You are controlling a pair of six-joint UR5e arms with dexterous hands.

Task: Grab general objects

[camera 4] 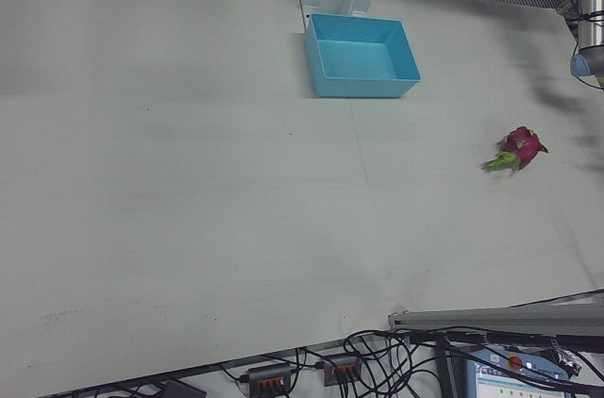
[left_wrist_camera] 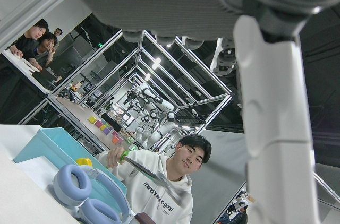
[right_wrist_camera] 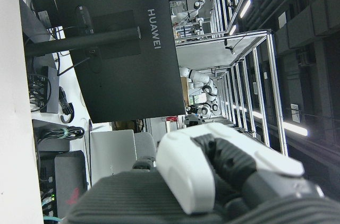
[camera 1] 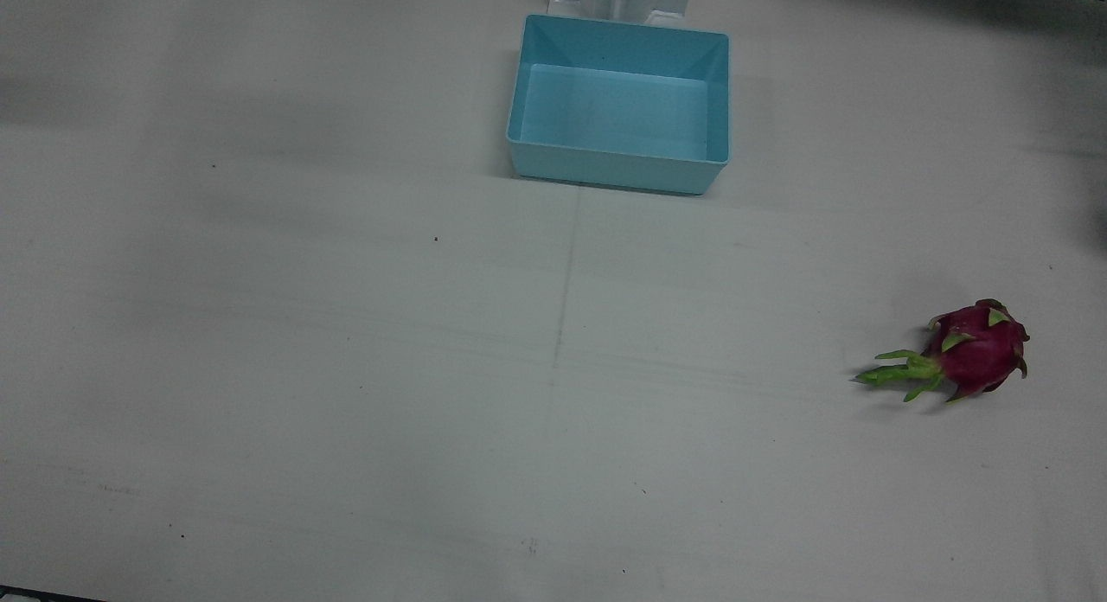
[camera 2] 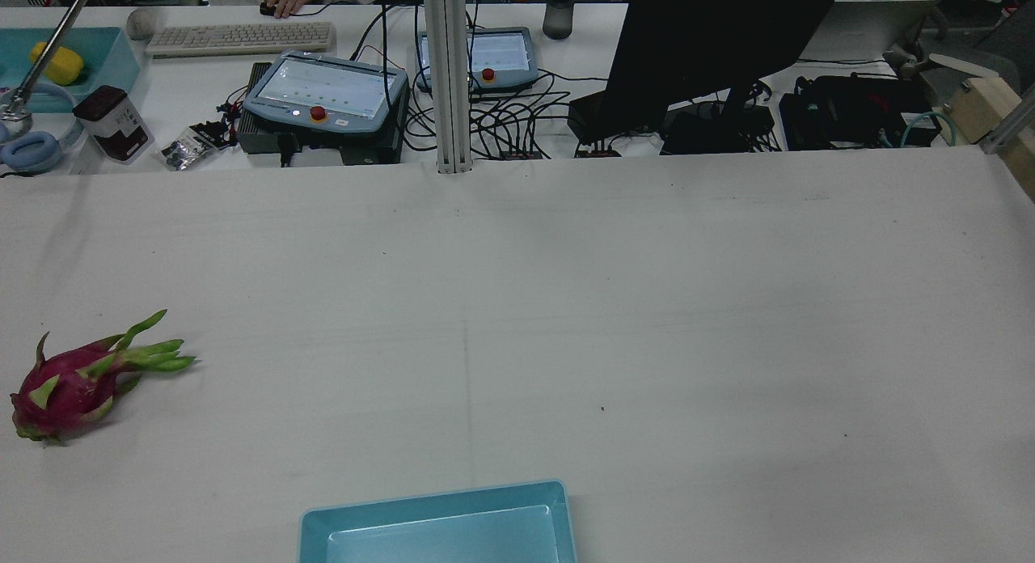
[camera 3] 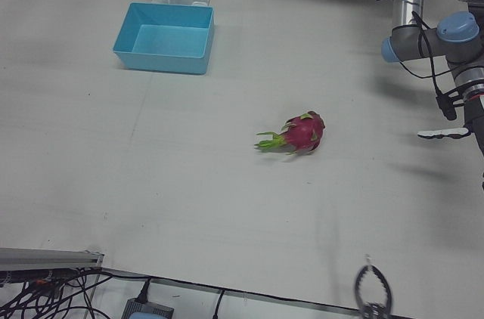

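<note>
Lying seemingly clear of fingers (left_wrist_camera: 276, 144): dragon fruit (camera 1: 973, 349)

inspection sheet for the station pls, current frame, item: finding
Surface: white table, bare apart from two things; faint scuffs.
Job's things: dragon fruit lying on its side on the robot's left half, untouched; blue bin near the pedestals, nothing in it.
Clutter: nothing seen on the work table.
Hands: left hand and right hand raised clear of the table, holding nothing seen; left open, whether the right is open or shut cannot be told.
Cables: tangle on the operators' desk, off the work area.
Surroundings: monitor, keyboard, two control tablets, headphones, people nearby.
</note>
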